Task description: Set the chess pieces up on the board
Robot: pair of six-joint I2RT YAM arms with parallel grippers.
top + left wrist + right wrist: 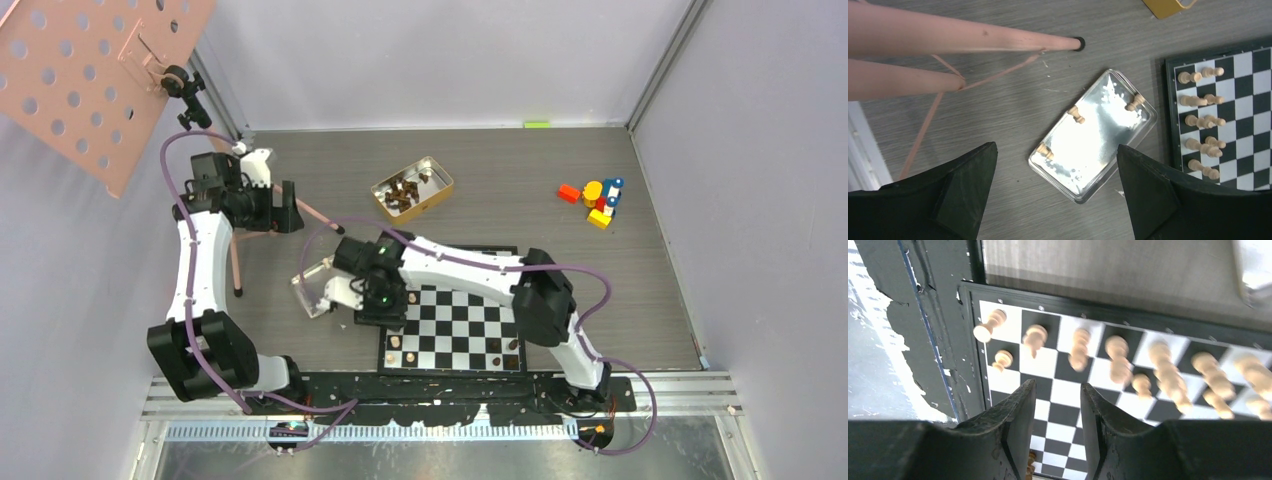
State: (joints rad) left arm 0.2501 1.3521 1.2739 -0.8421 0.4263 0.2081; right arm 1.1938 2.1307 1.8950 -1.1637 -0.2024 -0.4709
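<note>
Far left, raised above the grey table (500,160) beside pink tripod legs (948,42): left gripper (1056,146), jaws spread wide, grasping nothing. Beneath it, just off the board's left edge: silver metal tray (1098,145), three pale chess pieces (1076,114) lying apart near its edges. Next over, low above the left side of the board (455,320): right gripper (1058,390), fingers parted by a narrow gap, nothing between them. Under and around it, more pale chess pieces set in two lines along the board's leftmost squares, several blurred in the right wrist view. Behind the board and apart from it: gold tin (448,183) holding dark chess pieces (400,192). Far right, well apart from the rest: small cluster of red, yellow and blue toy blocks (595,200).
</note>
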